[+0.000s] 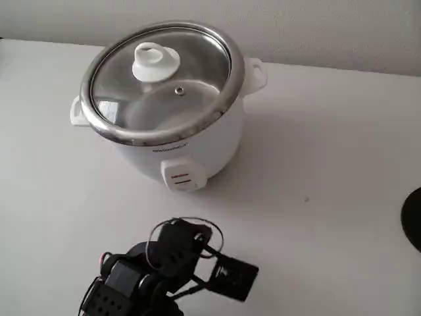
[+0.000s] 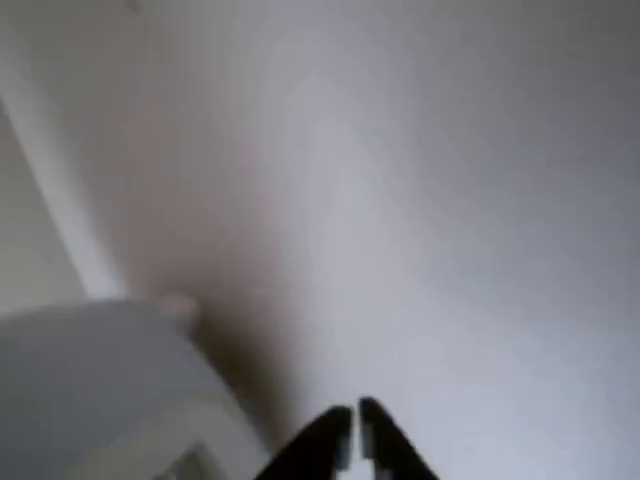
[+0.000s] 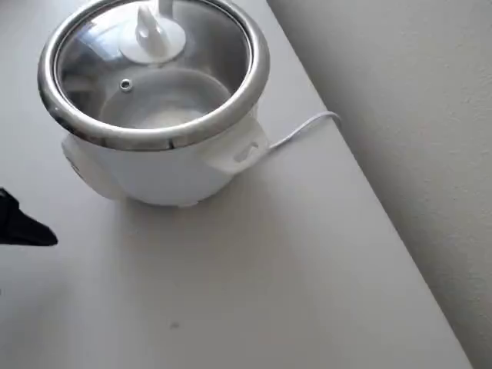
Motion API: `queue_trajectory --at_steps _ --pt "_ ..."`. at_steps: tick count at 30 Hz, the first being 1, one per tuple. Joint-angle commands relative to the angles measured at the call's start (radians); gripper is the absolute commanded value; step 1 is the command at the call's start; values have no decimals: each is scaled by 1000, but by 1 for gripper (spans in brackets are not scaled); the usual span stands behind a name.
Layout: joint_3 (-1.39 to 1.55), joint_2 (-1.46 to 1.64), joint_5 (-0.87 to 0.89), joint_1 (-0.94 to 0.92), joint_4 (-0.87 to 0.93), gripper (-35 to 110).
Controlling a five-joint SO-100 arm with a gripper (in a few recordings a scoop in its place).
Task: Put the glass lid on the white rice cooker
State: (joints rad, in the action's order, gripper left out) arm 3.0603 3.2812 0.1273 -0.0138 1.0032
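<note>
Glass lid point(image 1: 161, 82) seated on white rice cooker point(image 1: 191, 148) | end effector point(image 2: 355, 432) nearly closed, empty, near cooker | best: retreat clear across bench point(image 1: 329, 171).

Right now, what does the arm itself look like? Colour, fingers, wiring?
All black. In the fixed view the arm is chunky black plastic with thin dark cables looping over its top. The wrist view shows the gripper: two black fingers tapering to points.
</note>
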Motion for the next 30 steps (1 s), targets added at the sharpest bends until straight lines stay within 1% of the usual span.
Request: queue_trajectory --at_steps 1,4,6,30 --pt "-6 9 -120 109 -28 0" --pt "-6 9 -193 172 -28 0" --pt "-6 9 -212 187 -28 0" --pt "-6 9 -207 183 -28 0"
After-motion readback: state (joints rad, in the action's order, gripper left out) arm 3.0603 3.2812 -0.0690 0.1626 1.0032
